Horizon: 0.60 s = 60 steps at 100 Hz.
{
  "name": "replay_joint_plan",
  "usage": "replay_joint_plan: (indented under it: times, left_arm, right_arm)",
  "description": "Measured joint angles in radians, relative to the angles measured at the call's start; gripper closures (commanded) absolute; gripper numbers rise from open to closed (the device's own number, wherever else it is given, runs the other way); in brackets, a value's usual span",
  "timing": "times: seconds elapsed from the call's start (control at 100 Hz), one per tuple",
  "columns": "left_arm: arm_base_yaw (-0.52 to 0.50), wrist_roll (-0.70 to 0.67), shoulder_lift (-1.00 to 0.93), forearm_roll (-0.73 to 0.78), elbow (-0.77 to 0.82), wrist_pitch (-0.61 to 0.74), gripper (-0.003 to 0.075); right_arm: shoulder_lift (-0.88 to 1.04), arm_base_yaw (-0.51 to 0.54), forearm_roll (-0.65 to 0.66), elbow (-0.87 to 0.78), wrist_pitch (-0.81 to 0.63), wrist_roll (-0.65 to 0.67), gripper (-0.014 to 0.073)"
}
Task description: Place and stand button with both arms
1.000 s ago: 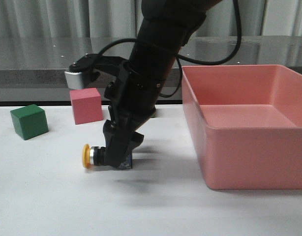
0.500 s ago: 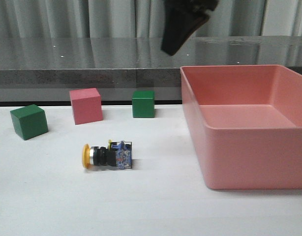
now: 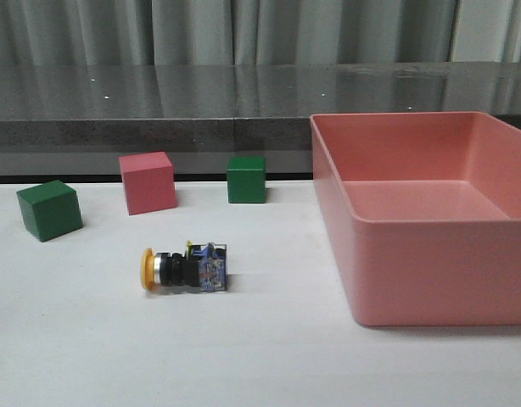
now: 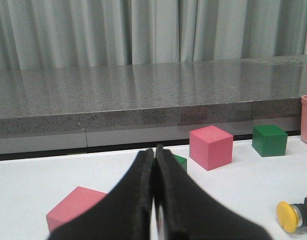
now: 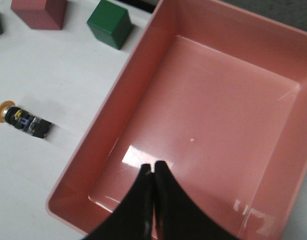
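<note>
Your button (image 3: 185,269) lies on its side on the table (image 3: 269,356); its long axis runs left-right, yellow cap pointing left. Both your left gripper (image 4: 154,172) and right gripper (image 5: 153,187) are closed on nothing.

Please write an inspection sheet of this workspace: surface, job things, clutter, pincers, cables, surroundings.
Surface: white tabletop, no spills seen.
Job things: yellow-capped push-button with black body and bluish base lies on its side, cap toward the robot's left, not standing.
Clutter: dark green cube, pink cube, second green cube; large pink plastic bin, nothing inside. Another pink block shows only in the left wrist view.
Pincers: left pincer shut, holding nothing; right pincer shut, above the bin.
Cables: nothing seen.
Surroundings: grey stone ledge, grey curtain behind.
</note>
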<state>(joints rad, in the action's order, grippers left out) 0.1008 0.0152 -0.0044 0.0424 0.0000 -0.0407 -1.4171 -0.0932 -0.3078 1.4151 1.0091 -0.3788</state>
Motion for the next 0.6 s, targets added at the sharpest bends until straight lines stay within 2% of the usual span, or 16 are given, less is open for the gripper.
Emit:
replay_joint_plan:
  times: [0.35,0.6]
  left_arm:
    - [0.0,0.0,0.0,0.0,0.0,0.0,0.074]
    - [0.0,0.0,0.0,0.0,0.0,0.004,0.074]
  right_arm:
    - [0.433,0.045,0.0,-0.55,-0.357,0.027,0.0655]
    - [0.742,0.047,0.0,-0.865,-0.524,0.043,0.0655]
